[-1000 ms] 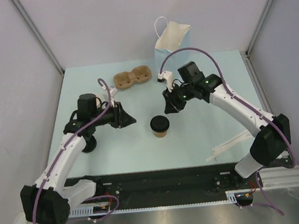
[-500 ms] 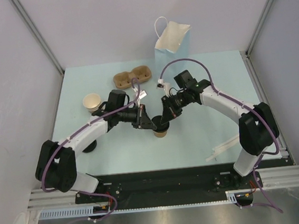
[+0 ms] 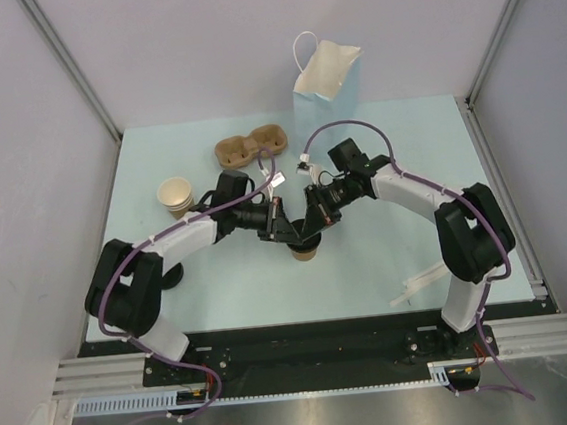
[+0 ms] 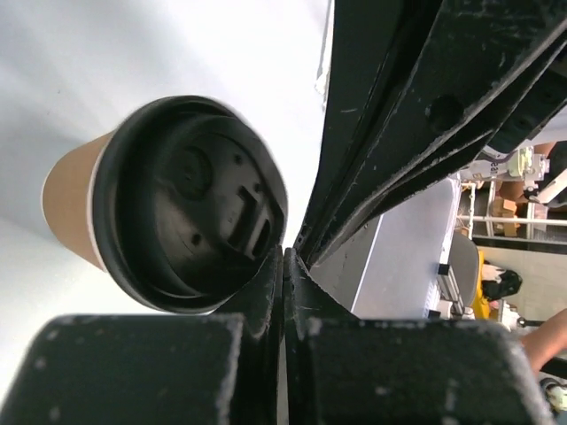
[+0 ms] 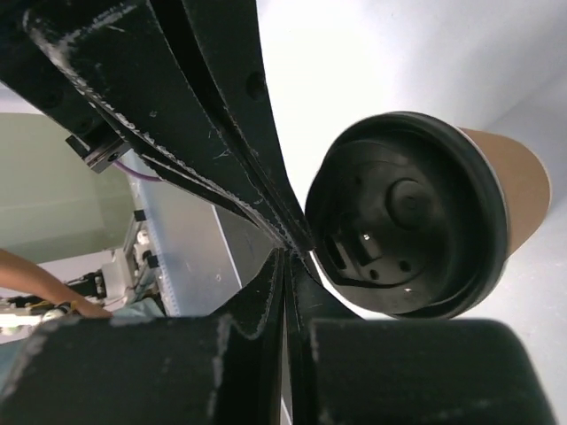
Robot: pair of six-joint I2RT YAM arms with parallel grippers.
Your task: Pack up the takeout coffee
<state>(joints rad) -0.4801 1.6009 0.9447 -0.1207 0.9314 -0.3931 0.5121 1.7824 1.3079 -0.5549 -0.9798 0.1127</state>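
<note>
The takeout coffee (image 3: 306,251) stands upright near the middle of the worktop (image 3: 388,253) with its black lid (image 4: 190,212) on. Both arms lean in over it, the left hand (image 3: 283,231) from the left and the right hand (image 3: 316,223) from the right. From above, their tips meet over the lid and hide most of it.

In the left wrist view, that hand's 2 fingers (image 4: 159,372) are pressed together with only a thin seam between them, pinching nothing. The tip lies at the lid's rim and appears to touch it, and the cup sits off to one side, not between the pads. The right wrist view shows the mirror of this. That hand is also pressed together and empty, its tip at the rim, with the other hand's dark fingers crossing close by.

Neither hand is set to lift. 2 closed tips on the rim would suit pressing the lid down to seat it, or steadying the cup, but the views do not settle which.

The blue paper bag (image 3: 323,83) stands open at the far edge, well apart from the cup. Packing therefore likely needs 1 hand to spread and take the cup around its body. The cup looks light, so a sideways push at the rim could tip it. The lidless tan cup (image 3: 174,195) and the brown carrier (image 3: 251,146) sit apart, out of the way.
</note>
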